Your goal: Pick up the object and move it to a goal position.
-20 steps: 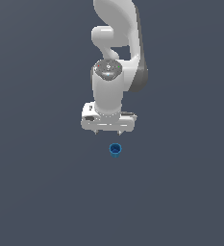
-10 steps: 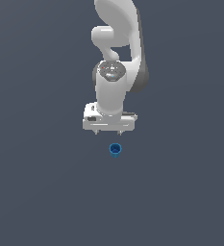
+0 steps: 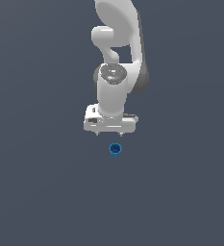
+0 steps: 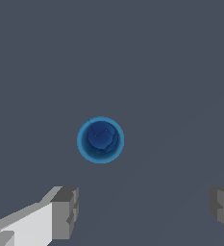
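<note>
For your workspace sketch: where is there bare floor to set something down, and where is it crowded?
Bare grey surface lies on every side of the blue cup. The only crowded spot is just behind the cup, under the open gripper, whose fingers stand apart and touch nothing.

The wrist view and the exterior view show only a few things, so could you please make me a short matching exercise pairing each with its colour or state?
Column one:
1. blue cup
2. gripper
3. arm
4. floor

Column two:
A. open, fingers apart, touching nothing
B. plain dark grey-blue
C. bright rim, darker hollow centre
D. white, with a dark round cap on one joint

Pairs: 1-C, 2-A, 3-D, 4-B
</note>
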`<state>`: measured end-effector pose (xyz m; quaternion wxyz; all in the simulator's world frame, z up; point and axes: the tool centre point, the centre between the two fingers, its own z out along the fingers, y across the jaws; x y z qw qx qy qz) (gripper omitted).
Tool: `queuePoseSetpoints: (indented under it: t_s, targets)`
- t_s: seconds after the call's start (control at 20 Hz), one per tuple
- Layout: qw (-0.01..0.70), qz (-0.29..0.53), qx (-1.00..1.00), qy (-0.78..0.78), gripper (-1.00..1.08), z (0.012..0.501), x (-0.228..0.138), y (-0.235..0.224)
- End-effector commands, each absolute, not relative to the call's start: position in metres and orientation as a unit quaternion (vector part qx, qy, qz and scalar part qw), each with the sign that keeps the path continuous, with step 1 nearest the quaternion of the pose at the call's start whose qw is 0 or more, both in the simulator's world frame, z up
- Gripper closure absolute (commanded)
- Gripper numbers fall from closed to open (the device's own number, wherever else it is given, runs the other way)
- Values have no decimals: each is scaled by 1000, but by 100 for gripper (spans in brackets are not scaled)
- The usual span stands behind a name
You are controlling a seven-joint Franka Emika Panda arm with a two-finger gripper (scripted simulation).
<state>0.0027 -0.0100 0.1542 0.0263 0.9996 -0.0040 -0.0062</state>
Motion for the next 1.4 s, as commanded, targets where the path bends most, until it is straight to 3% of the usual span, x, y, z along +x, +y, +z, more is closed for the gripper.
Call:
queuePoseSetpoints:
  t_s: [0.0, 1.35]
  targets:
    - [23, -6, 1000, -15, -92, 147, 6, -7]
    - [0, 0, 994, -109, -92, 60, 25, 19]
